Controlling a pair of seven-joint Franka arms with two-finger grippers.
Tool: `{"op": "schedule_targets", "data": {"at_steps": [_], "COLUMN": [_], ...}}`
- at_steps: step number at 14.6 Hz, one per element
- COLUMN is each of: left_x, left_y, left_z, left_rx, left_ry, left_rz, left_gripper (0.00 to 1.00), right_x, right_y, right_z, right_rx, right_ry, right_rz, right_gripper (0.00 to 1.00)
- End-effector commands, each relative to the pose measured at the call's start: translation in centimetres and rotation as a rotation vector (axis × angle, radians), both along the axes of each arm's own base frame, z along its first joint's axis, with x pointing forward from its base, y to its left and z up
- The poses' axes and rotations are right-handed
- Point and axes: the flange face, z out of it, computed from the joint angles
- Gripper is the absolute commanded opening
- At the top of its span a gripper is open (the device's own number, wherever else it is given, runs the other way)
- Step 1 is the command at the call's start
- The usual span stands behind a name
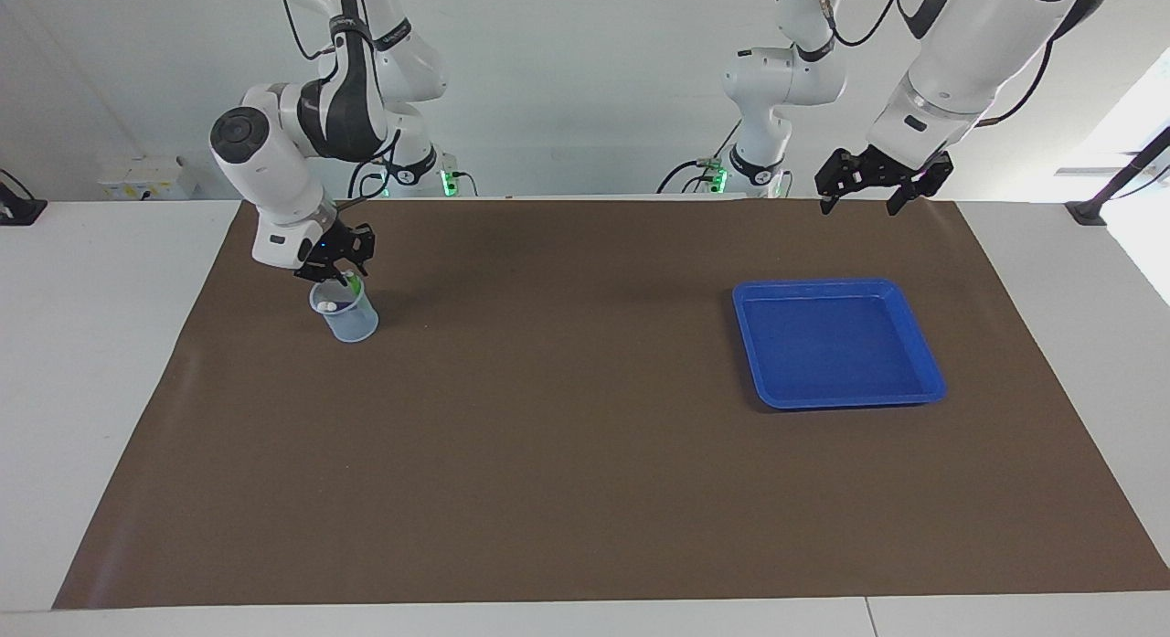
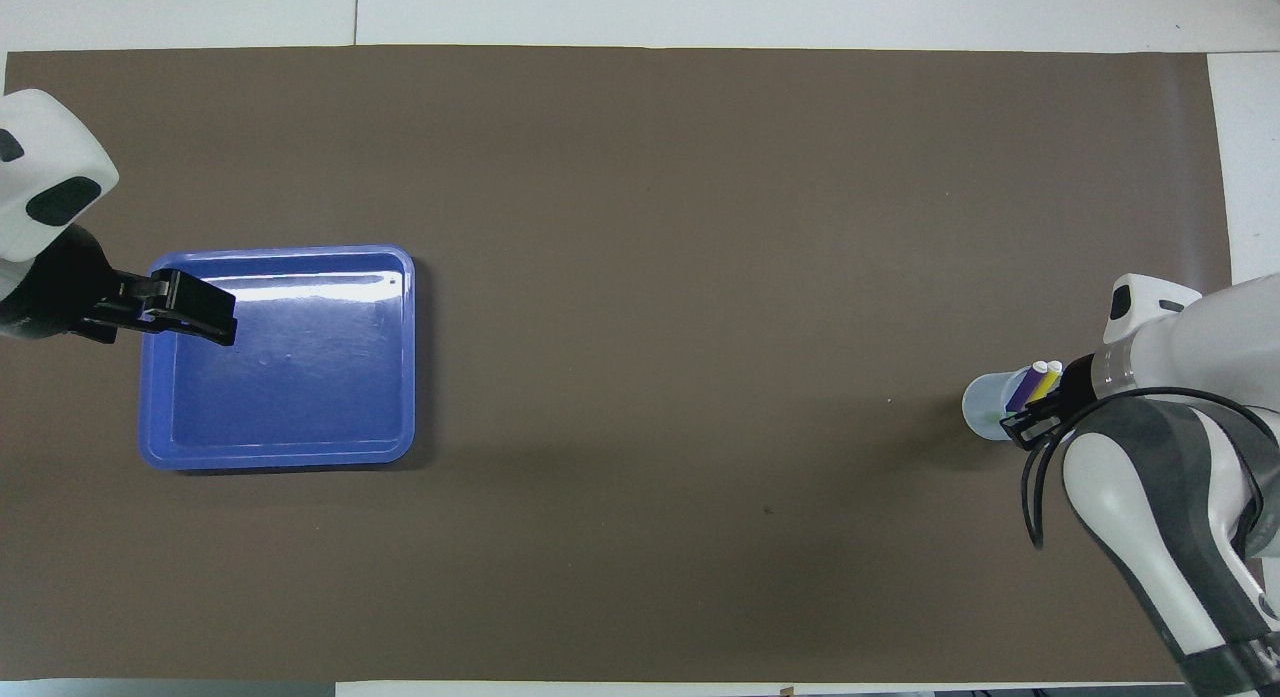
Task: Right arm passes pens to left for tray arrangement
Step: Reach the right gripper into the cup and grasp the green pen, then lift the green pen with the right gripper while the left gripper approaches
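A small translucent cup (image 1: 352, 319) stands on the brown mat toward the right arm's end of the table. A purple pen (image 2: 1022, 389) and a yellow pen (image 2: 1045, 383) stand in it, pale ends up. My right gripper (image 1: 340, 273) is at the cup's mouth, right at the green pen (image 1: 351, 279). In the overhead view it (image 2: 1030, 427) covers part of the cup (image 2: 982, 407). The blue tray (image 1: 836, 345) lies empty toward the left arm's end. My left gripper (image 1: 859, 206) hangs open and empty in the air over the tray's (image 2: 290, 397) edge.
The brown mat (image 1: 567, 454) covers most of the white table. Both arm bases and their cables stand along the table edge nearest the robots.
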Motion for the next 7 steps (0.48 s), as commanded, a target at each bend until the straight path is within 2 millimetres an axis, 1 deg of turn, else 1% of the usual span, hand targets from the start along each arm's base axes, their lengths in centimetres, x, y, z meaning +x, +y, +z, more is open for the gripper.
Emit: {"op": "schedule_targets", "data": {"at_steps": [1,3,4,5,6,7], "left_x": [-0.4,-0.4,-0.4,-0.4,-0.4,-0.4], "left_y": [0.3,0.3,0.2,0.3,0.3,0.3], "left_z": [0.1,0.1,0.2,0.2,0.2,0.1], "left_rx": [-0.001,-0.001,-0.003,-0.001,-0.001,-0.001], "left_ry": [-0.005,-0.005,-0.007,-0.007,-0.007,-0.006], "left_rz": [0.012,0.012,0.012,0.012,0.012,0.014], "left_gripper": [1.0,1.0,1.0,1.0,1.0,1.0], "right_x": [0.0,0.4,0.9,1.8,2.9,4.0], "right_y": [0.2,-0.3,-0.6,-0.8,-0.7,-0.2], "right_z": [-0.1,0.1,0.8,2.3,4.7,7.4], "right_rx": [0.01,0.013,0.015,0.01,0.008,0.009], "right_ry": [-0.018,-0.021,-0.029,-0.044,-0.038,-0.031], "right_rz": [-0.027,-0.021,-0.001,0.015,0.021,0.028], "right_gripper": [0.0,0.0,0.0,0.0,0.0,0.0]}}
